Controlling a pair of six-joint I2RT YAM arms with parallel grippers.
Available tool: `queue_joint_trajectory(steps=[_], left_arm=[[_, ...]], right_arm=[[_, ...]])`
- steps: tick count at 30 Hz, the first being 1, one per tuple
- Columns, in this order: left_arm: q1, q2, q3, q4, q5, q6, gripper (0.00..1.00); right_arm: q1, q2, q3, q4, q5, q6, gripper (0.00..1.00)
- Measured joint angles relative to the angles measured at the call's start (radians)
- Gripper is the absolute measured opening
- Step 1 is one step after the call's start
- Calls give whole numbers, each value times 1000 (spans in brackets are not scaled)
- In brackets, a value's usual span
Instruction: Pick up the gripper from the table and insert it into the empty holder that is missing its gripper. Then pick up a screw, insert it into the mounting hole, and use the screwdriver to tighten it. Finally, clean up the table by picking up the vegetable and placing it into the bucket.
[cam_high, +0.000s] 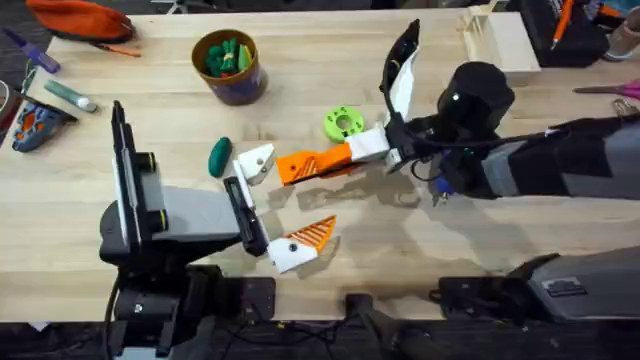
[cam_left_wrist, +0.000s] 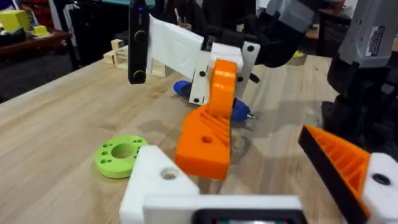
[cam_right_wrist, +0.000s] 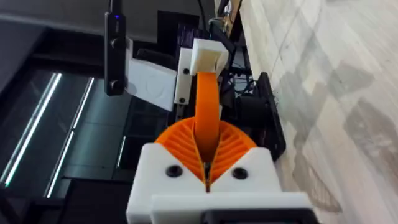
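Observation:
My right gripper (cam_high: 368, 148) is shut on the orange wedge-shaped gripper (cam_high: 315, 163), holding it level just above the table. Its orange ribbed pads (cam_right_wrist: 233, 146) clamp the piece (cam_right_wrist: 207, 115). The wedge's free end points at the empty holder (cam_high: 255, 163), the bare white mount of my left gripper (cam_high: 280, 200), with a small gap between them. My left gripper stands open; its other finger carries an orange tip (cam_high: 312, 234). In the left wrist view the wedge (cam_left_wrist: 208, 140) hangs just beyond the holder (cam_left_wrist: 155, 180). The blue screwdriver (cam_left_wrist: 239, 111) lies behind it. The dark green vegetable (cam_high: 219, 157) lies left of the holder. The bucket (cam_high: 229, 65) stands at the back.
A bright green disc with holes (cam_high: 343, 123) lies just behind the held wedge. The bucket holds green items. An orange pouch (cam_high: 80, 18) and a marker (cam_high: 70, 95) lie at the far left, a wooden box (cam_high: 500, 40) at the back right.

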Motion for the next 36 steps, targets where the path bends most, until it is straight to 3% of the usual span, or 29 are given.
queue_joint_trajectory(steps=[36], left_arm=[[0,0,0,0,0,0,987]], right_arm=[[33,0,15,-41,33,-7,12]])
